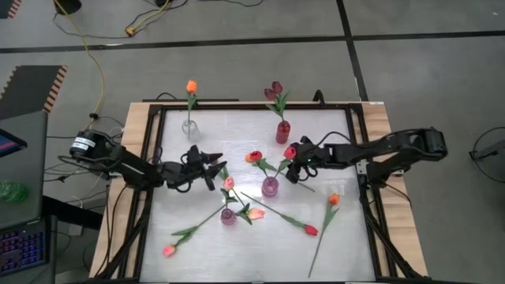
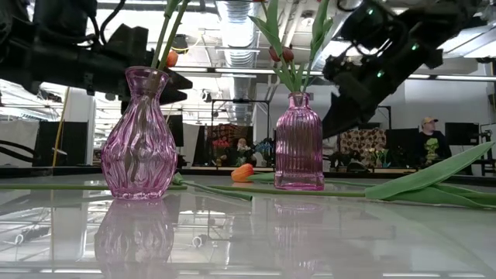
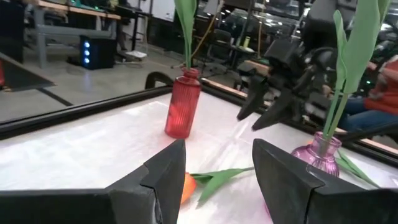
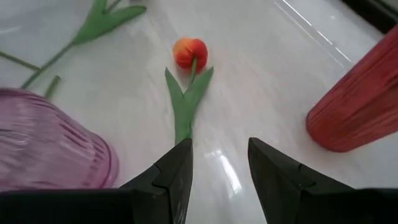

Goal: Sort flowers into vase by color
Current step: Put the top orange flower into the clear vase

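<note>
An orange-red tulip lies on the white table between my two grippers, head toward the left arm and stem toward the right. My left gripper is open. In its wrist view the tulip head shows low between the fingers. My right gripper is open too and points at the tulip from the stem end. The leaf's base runs out of sight by one finger of the right gripper. A pink ribbed vase holding stems stands just beside the tulip.
A red vase with maroon tulips and a clear vase with an orange tulip stand near the far edge. A purple vase holds pink tulips. Loose tulips lie on the near half. A black rail frames the table.
</note>
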Robot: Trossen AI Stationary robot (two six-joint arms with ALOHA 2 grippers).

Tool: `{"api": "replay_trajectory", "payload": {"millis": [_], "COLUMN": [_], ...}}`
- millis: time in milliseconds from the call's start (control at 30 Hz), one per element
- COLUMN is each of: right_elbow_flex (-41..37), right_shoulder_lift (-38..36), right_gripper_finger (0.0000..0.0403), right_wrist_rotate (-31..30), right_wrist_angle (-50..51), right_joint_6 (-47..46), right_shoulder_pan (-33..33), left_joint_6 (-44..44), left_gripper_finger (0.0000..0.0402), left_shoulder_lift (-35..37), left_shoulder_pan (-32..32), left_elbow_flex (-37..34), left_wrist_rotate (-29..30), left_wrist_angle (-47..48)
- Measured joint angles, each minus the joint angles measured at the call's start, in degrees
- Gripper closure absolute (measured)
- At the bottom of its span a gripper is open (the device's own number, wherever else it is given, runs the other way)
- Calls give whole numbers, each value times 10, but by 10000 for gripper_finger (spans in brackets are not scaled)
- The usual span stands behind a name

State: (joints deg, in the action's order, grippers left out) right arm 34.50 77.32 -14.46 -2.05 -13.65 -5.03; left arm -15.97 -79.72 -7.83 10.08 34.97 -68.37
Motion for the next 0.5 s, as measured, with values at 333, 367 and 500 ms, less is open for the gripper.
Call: {"api": "replay_trajectory", "payload": {"millis": [333, 367, 500], "right_elbow_flex": [0, 0, 0], "right_shoulder_lift": [89, 96, 119], "right_gripper_finger": [223, 223, 223], "right_wrist_rotate": [0, 1, 31], "right_wrist_angle": [-24, -30, -58], "right_joint_6": [0, 0, 1], "right_shoulder_pan": [0, 0, 1], "left_joint_6": [-26, -28, -41], "left_gripper_finger": [228, 228, 228], "left_shoulder_lift": [0, 0, 0], "left_shoulder_pan": [15, 15, 15], "left_elbow_flex": [0, 0, 0], "left_wrist_rotate": [-32, -32, -32], "left_wrist_angle": [33, 37, 49]}}
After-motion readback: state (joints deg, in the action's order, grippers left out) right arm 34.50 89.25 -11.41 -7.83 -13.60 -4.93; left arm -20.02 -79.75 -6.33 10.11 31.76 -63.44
